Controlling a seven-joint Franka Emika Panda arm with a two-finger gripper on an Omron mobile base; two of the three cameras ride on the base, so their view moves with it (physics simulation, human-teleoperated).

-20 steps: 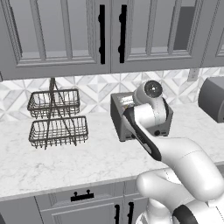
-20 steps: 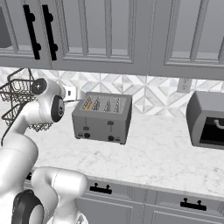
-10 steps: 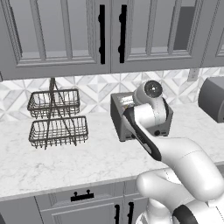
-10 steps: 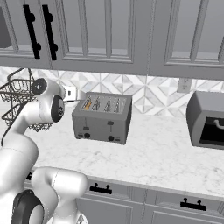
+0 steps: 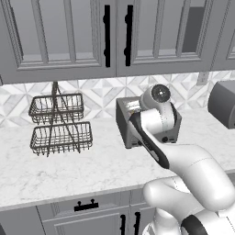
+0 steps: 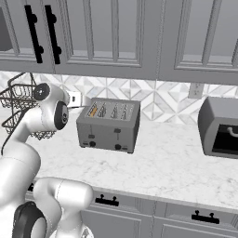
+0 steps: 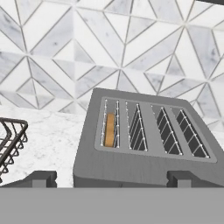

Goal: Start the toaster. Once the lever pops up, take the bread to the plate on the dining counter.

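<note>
The boxy grey toaster (image 6: 109,125) stands on the marble worktop against the tiled wall, its black knobs facing the front. The bread (image 6: 93,110) sits upright in its leftmost slot, showing as an orange-tan edge (image 7: 109,130). In the hand view my gripper (image 7: 111,179) is open, fingertips (image 7: 41,178) wide apart, hovering above and in front of the toaster (image 7: 144,153) with nothing between them. In the left base view my arm covers most of the toaster (image 5: 125,121). The plate and the dining counter are out of view.
A two-tier wire basket (image 5: 59,124) stands left of the toaster, close to my arm (image 6: 18,100). A rounded dark grey appliance (image 6: 221,128) sits at the right. Grey wall cabinets hang overhead. Bare worktop (image 6: 167,162) lies between toaster and appliance.
</note>
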